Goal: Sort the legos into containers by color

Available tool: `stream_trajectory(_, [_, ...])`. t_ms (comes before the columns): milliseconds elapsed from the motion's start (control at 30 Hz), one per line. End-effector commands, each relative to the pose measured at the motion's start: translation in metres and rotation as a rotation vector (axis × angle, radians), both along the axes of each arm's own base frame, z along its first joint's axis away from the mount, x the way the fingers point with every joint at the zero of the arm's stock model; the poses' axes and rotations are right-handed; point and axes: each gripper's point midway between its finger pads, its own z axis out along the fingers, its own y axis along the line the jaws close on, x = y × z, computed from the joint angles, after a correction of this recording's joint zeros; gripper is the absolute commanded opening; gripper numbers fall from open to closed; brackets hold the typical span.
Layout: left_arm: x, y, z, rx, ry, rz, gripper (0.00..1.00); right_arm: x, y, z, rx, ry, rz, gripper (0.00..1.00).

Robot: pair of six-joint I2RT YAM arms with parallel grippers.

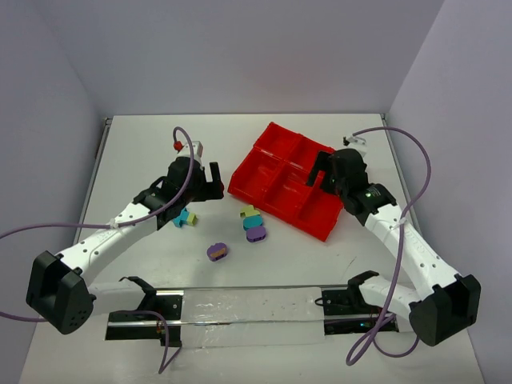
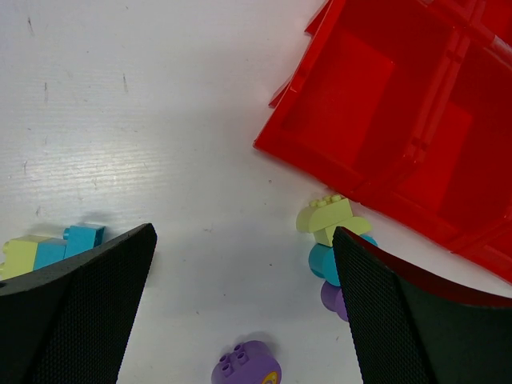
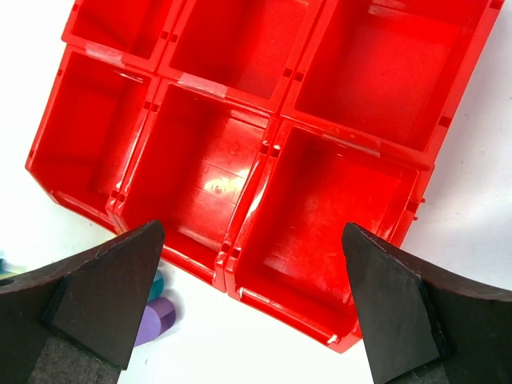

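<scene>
The red tray (image 1: 282,178) of containers lies at the table's middle right; in the right wrist view its compartments (image 3: 240,172) hold nothing. A pale yellow, teal and purple lego stack (image 1: 253,223) (image 2: 324,240) lies just in front of the tray. One purple round lego (image 1: 218,252) (image 2: 244,366) sits nearer the arms, and a teal and yellow lego (image 1: 186,217) (image 2: 48,250) lies to the left. My left gripper (image 1: 214,183) (image 2: 244,236) hovers open above the table between these legos. Open too, my right gripper (image 1: 318,177) (image 3: 252,232) hangs over the tray's right part. Neither holds anything.
A clear plastic strip (image 1: 248,308) with black brackets runs along the near edge between the arm bases. Purple cables (image 1: 416,172) loop from both arms. Grey walls close the table at the back and sides.
</scene>
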Motion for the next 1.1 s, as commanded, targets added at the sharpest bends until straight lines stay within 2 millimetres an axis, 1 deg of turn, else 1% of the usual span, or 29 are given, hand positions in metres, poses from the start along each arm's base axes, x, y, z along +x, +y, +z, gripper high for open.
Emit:
stream_trajectory(0, [0.005,-0.002,0.03,-0.028,-0.072,0.002,0.99,0.0,0.003,0.017,0.026,-0.071,0.013,1.0])
stream_trajectory(200, [0.003,0.0,0.031,-0.032,-0.07,0.011,0.99,-0.001,0.009,0.017,0.038,-0.068,0.043,1.0])
stream_trajectory(333, [0.003,0.004,0.029,-0.035,-0.062,0.043,0.99,-0.005,0.024,0.019,0.054,-0.071,0.131,1.0])
stream_trajectory(400, [0.003,0.01,0.025,-0.027,-0.051,0.087,0.99,-0.01,0.039,0.021,0.068,-0.084,0.182,1.0])
stream_trajectory(433, [0.003,0.02,0.019,-0.006,-0.039,0.139,0.99,-0.019,0.062,0.022,0.082,-0.095,0.255,1.0])
stream_trajectory(467, [0.003,0.026,0.017,0.004,-0.034,0.174,0.99,-0.025,0.081,0.02,0.083,-0.098,0.303,1.0])
stream_trajectory(533, [0.004,0.035,0.015,0.011,-0.032,0.236,0.99,-0.041,0.117,0.009,0.061,-0.071,0.385,1.0])
stream_trajectory(567, [0.003,0.039,0.014,0.015,-0.027,0.259,0.99,-0.046,0.13,0.004,0.051,-0.055,0.411,1.0])
stream_trajectory(600, [0.002,0.045,0.014,0.023,-0.017,0.278,0.99,-0.048,0.141,-0.01,0.025,-0.019,0.425,1.0])
stream_trajectory(633, [0.002,0.049,0.013,0.026,-0.009,0.298,0.99,-0.06,0.16,-0.016,0.02,-0.004,0.471,1.0])
stream_trajectory(667, [0.002,0.05,0.014,0.025,-0.008,0.304,0.99,-0.063,0.167,-0.023,0.008,0.013,0.486,1.0])
stream_trajectory(700, [0.002,0.055,0.015,0.021,-0.001,0.319,0.99,-0.069,0.177,-0.034,-0.005,0.036,0.511,1.0])
stream_trajectory(733, [0.002,0.065,0.015,0.016,0.012,0.349,0.98,-0.083,0.194,-0.046,-0.015,0.061,0.555,1.0])
stream_trajectory(800, [0.005,0.081,0.02,0.0,0.018,0.396,0.98,-0.093,0.205,-0.07,-0.039,0.109,0.584,1.0])
stream_trajectory(833, [0.006,0.088,0.026,-0.012,0.009,0.415,0.98,-0.095,0.205,-0.074,-0.039,0.119,0.583,1.0])
stream_trajectory(867, [0.007,0.089,0.028,-0.023,0.007,0.41,0.97,-0.097,0.205,-0.081,-0.04,0.131,0.587,1.0])
stream_trajectory(967, [0.006,0.091,0.036,-0.047,-0.02,0.402,0.97,-0.1,0.208,-0.091,-0.044,0.155,0.598,1.0])
stream_trajectory(1067, [0.007,0.086,0.034,-0.066,-0.013,0.385,0.97,-0.102,0.214,-0.103,-0.048,0.197,0.601,1.0])
